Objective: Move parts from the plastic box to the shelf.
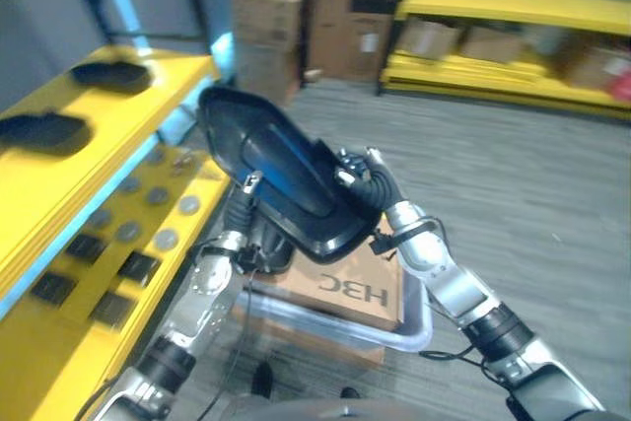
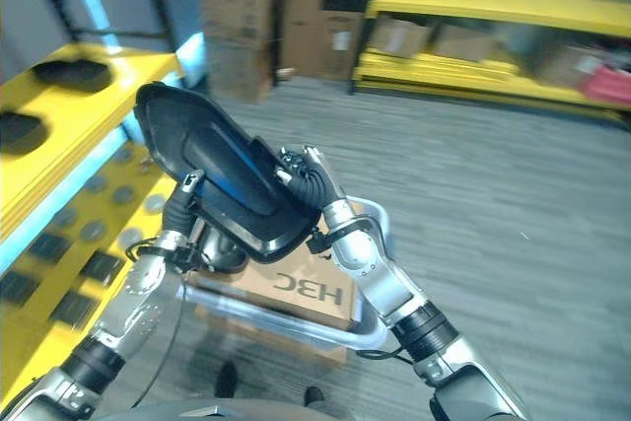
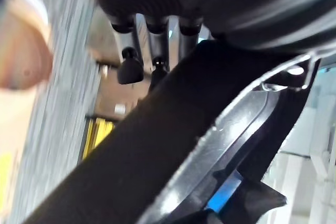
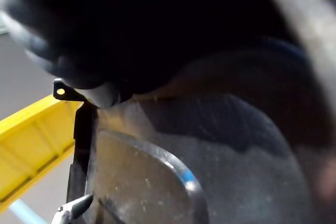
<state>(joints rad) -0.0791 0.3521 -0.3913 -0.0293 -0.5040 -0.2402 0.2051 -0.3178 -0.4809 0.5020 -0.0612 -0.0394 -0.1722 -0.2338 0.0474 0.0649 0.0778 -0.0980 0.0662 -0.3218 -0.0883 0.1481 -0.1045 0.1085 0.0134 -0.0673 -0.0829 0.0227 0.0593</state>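
Note:
A large black moulded part with a blue glint is held up tilted between both hands, above the clear plastic box. My left hand grips its lower left side, thumb on the front and fingers behind the part. My right hand clamps the right edge, fingers curled over the rim. The yellow shelf stands at the left, with two black parts lying on its top level. A brown cardboard insert lies in the box.
The shelf's lower level holds several dark square pieces and grey discs. Stacked cardboard boxes and a yellow rack stand at the back. Grey floor stretches to the right.

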